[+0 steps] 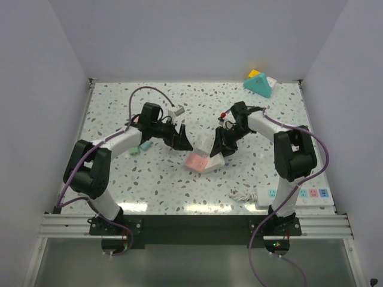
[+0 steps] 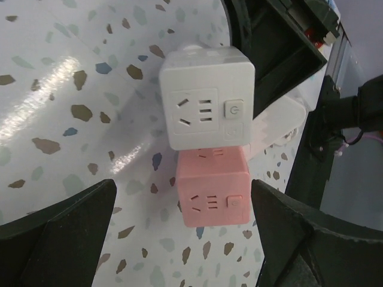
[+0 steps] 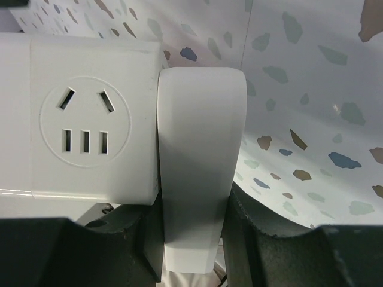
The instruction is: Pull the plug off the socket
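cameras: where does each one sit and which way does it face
top external: above and behind the bases, looking down at the table; both arms show.
left wrist: on the left arm, past the open left gripper to the white socket cube and pink cube.
right wrist: on the right arm, past the right gripper, shut on the white plug beside that cube.
shared: both wrist views show the white socket cube.

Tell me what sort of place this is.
Probably a robot test cell in a lab: blank white walls box in a speckled tabletop, an aluminium rail runs along its near edge, and socket cubes sit on it.
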